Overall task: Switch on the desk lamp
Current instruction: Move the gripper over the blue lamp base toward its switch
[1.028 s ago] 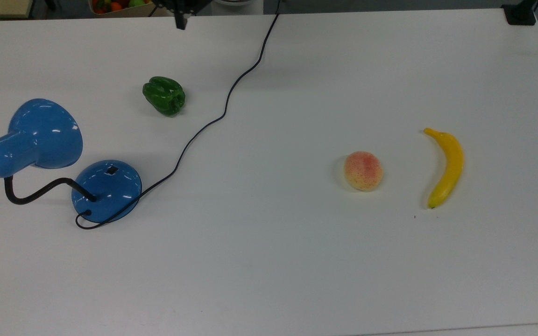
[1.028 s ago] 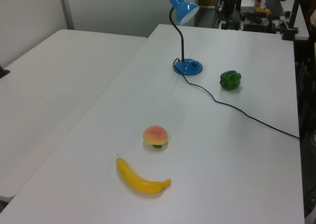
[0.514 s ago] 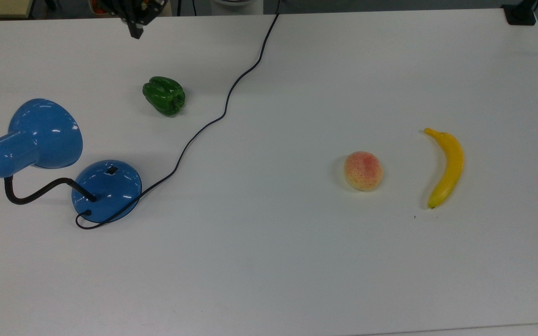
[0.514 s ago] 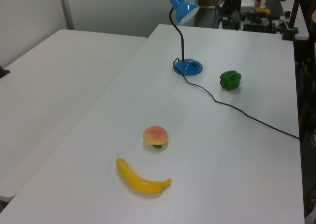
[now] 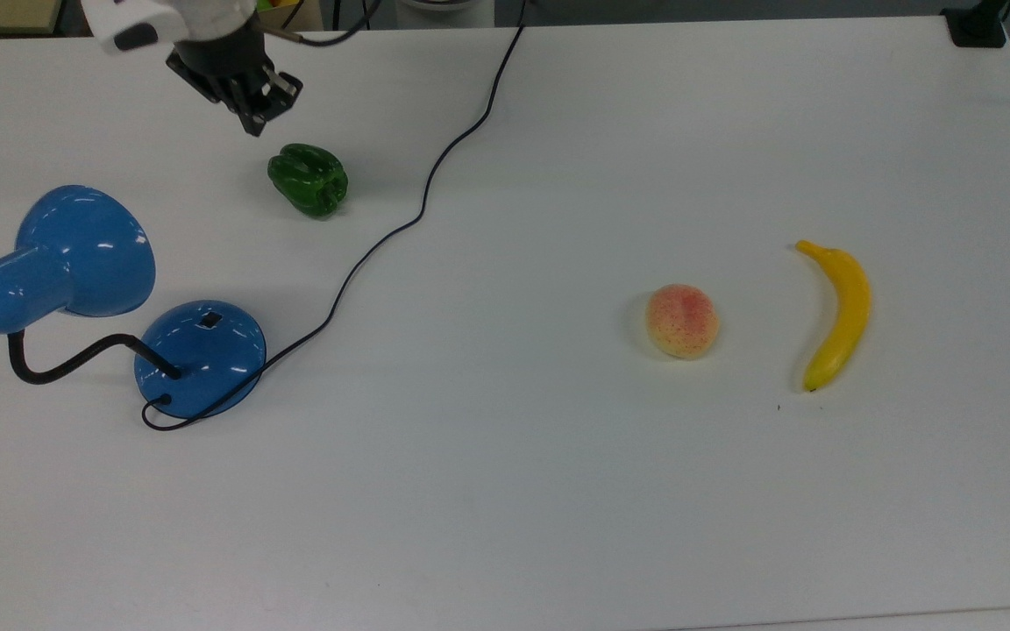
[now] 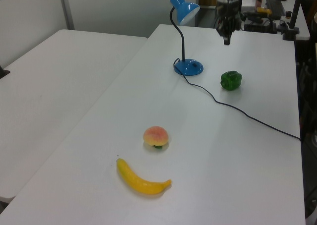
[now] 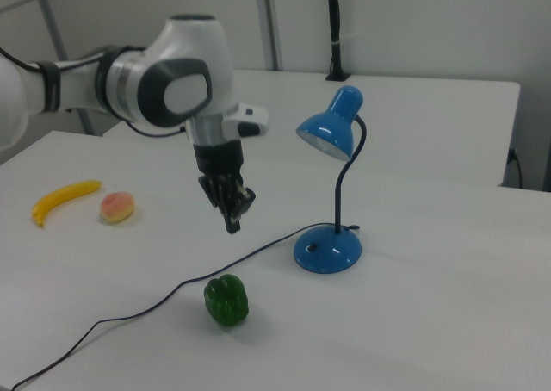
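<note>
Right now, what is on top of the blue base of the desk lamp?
On the domed base sit a small black switch and the foot of the black gooseneck; the black cord leaves at its edge. The pincer hangs apart, above the green pepper.

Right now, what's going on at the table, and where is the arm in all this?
The Panda arm's gripper hangs in the air above the white table, holding nothing, with its fingers pressed together. It is up near the green pepper, apart from the desk lamp. The lamp looks unlit, and the small black switch on its blue base is untouched. The lamp's cord trails across the table past the pepper. A peach and a banana lie well off to the top view's right.
</note>
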Robot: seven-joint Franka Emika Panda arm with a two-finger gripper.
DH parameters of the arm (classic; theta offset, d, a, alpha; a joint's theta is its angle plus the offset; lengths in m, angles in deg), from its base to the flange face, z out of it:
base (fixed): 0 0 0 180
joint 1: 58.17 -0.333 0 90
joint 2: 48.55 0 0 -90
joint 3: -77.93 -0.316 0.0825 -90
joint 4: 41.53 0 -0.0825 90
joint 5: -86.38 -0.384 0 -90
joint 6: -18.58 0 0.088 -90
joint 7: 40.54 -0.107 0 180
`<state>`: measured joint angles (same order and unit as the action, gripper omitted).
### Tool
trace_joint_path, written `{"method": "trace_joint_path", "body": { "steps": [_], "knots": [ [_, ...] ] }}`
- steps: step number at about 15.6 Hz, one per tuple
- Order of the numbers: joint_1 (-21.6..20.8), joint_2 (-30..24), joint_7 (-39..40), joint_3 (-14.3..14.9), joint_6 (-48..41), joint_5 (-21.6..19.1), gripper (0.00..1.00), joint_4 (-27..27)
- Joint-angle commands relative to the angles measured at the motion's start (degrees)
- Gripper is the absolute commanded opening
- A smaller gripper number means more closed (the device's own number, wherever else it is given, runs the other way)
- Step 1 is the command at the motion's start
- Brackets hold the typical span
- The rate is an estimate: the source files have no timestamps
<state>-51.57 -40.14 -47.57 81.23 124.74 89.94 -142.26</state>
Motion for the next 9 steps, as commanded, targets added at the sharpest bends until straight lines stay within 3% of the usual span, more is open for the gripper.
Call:
{"method": "trace_joint_path", "body": {
  "steps": [1,9],
  "knots": [
    [0.69,-0.68,0.18,-0.05,6.42,-0.57,0.0,-5.52],
    [1.48,6.35,-1.84,-0.05,22.76,-0.48,0.0,-6.67]
  ]
}}
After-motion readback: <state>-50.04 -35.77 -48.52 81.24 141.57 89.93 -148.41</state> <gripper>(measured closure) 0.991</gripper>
